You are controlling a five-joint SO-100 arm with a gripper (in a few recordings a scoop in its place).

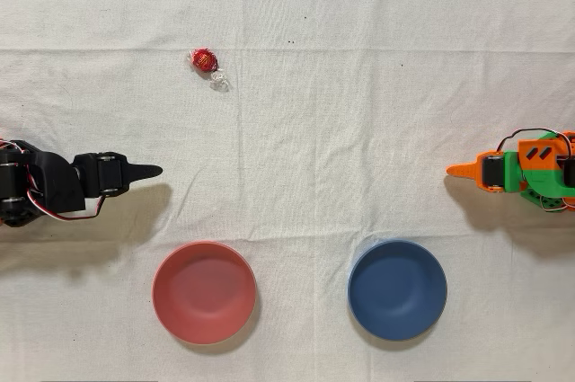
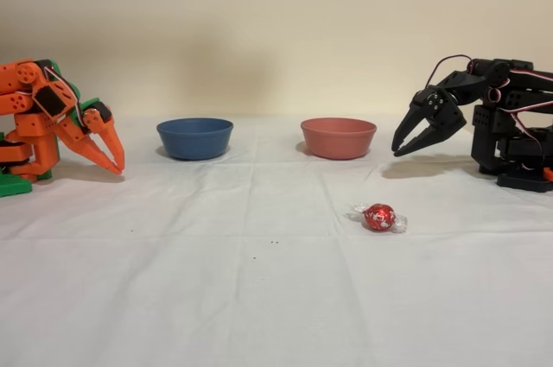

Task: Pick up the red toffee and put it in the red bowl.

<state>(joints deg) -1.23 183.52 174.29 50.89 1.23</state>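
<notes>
The red toffee (image 1: 204, 60) lies by itself on the white cloth of the bench (image 1: 359, 85), with its crinkly ends sticking out to the sides. Nothing is touching it, so I think it will be easy to grab from above. The red bowl (image 1: 204, 292) sits empty, well apart from the toffee, and a blue bowl (image 1: 397, 289) sits beside it in the overhead view. I must not mix them up. My fingers (image 2: 404, 146) hang above the cloth near my black arm (image 2: 505, 117), folded back and holding nothing. In the overhead view they look closed at the tips. I think the job has not started yet. The orange arm (image 2: 52, 117) rests idle on the other side.
</notes>
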